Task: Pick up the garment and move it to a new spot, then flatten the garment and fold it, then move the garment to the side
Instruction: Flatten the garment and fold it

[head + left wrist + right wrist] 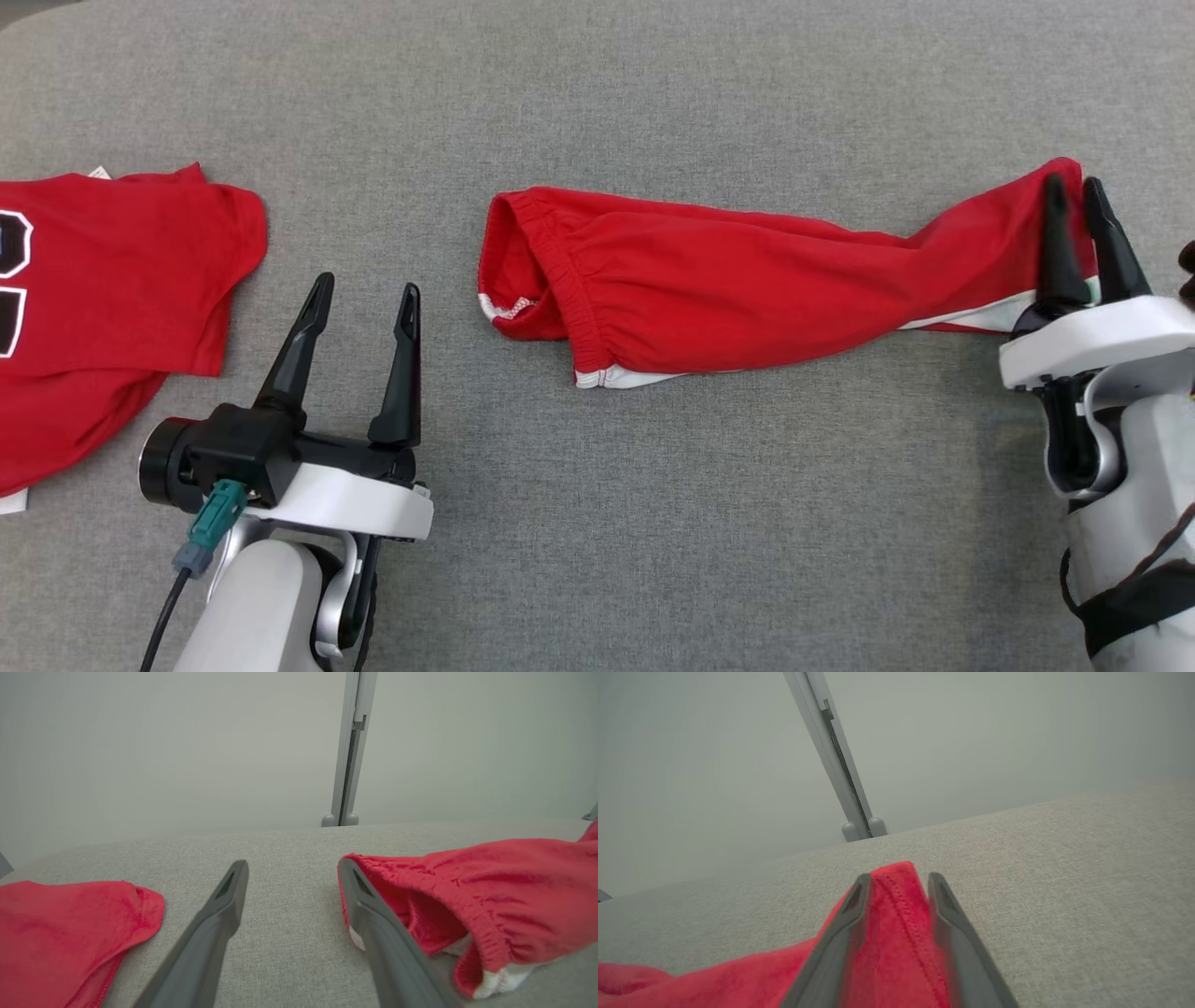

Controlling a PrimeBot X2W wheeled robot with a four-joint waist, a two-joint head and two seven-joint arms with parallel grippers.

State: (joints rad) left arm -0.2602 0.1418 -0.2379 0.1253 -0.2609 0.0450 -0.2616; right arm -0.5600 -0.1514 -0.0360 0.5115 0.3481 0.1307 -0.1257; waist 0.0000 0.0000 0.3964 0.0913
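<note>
Grey woven fabric tabletop (597, 523) spans the frame. Red short-sleeved jersey with black, white-edged print (112, 280) lies flat at the left edge, mid-height. Left wrist view: pale grey wall (140, 742) behind, grey metal upright post (348, 765) top centre.

Light: bright, even, diffuse; no glare. Shadows: faint, soft, hugging long red cloth garment (728, 280) on grey woven tabletop (597, 523). Head view: sharp. Wrist views: wide-angle bowing at 3 & 9 o'clock, pale bkgd wall (140, 742) hazy. Right wrist: dark gripper fingers (966, 961) smeared at 6 o'clock.
</note>
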